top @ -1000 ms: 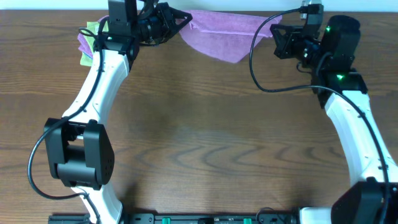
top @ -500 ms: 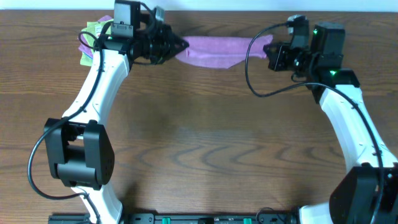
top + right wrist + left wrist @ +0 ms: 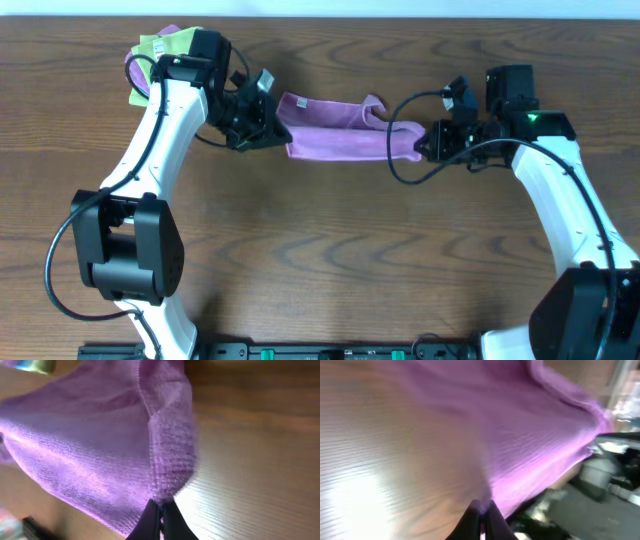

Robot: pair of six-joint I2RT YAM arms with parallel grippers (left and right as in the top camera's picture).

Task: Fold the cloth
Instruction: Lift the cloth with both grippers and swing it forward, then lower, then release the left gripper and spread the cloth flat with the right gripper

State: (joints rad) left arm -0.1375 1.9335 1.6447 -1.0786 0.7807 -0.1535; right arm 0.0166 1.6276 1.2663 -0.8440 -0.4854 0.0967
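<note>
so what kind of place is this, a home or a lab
Probably a robot lab bench: two arms fixed at a wood-grain table, the left gripper and right gripper each shut on the lilac cloth, a lime-green cloth at the far corner.

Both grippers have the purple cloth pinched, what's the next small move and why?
Probably set both ends down on the table and open. The left gripper and right gripper each pinch an end of the cloth, which stretches between them as a narrow band.
</note>
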